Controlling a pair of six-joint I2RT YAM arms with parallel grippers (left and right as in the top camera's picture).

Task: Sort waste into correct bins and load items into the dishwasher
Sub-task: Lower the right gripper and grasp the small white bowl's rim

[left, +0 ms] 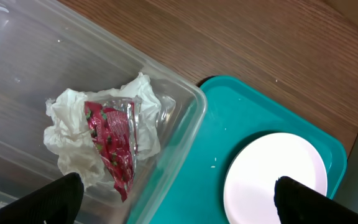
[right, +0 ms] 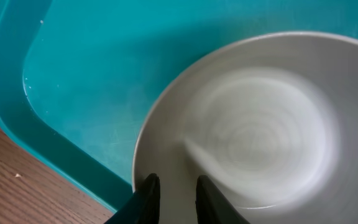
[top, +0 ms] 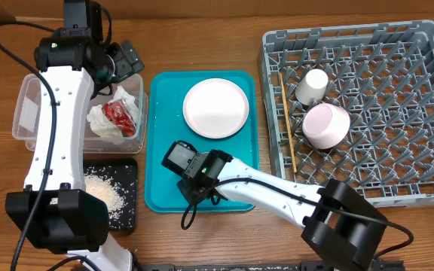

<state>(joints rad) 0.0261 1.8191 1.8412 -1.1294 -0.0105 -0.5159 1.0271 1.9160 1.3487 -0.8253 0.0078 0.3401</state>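
Overhead view: a brown wooden table (top: pixel 202 30) carries a large square grey plastic dish rack (top: pixel 405 113) just right of a teal rectangular serving tray (top: pixel 164 128). A clear rectangular plastic tub (top: pixel 29 105) sits just left of that tray, and a shallow black rectangular tray (top: pixel 126 218) sits off its near left corner.

A pale pink round plate (top: pixel 215 108) rests on the teal tray's far half. The right pincer (right: pixel 178 196) is over the tray at the rim of a second dish on the near half, its fingers narrowly parted. The left pincer (left: pixel 179 202) hangs spread wide above the tub, left of the tray.

A white-pink bowl (top: pixel 325 124) and a small cream cup (top: pixel 312 85) lie in the rack, right of the tray. A crumpled white paper napkin (top: pixel 100 120) and a small red shiny wrapper (top: pixel 119 114) are in the tub. Thin wooden chopsticks (top: pixel 287 128) lie along the rack's side nearest the tray. Loose brownish-white crumbs (top: pixel 100 192) lie in the black tray.
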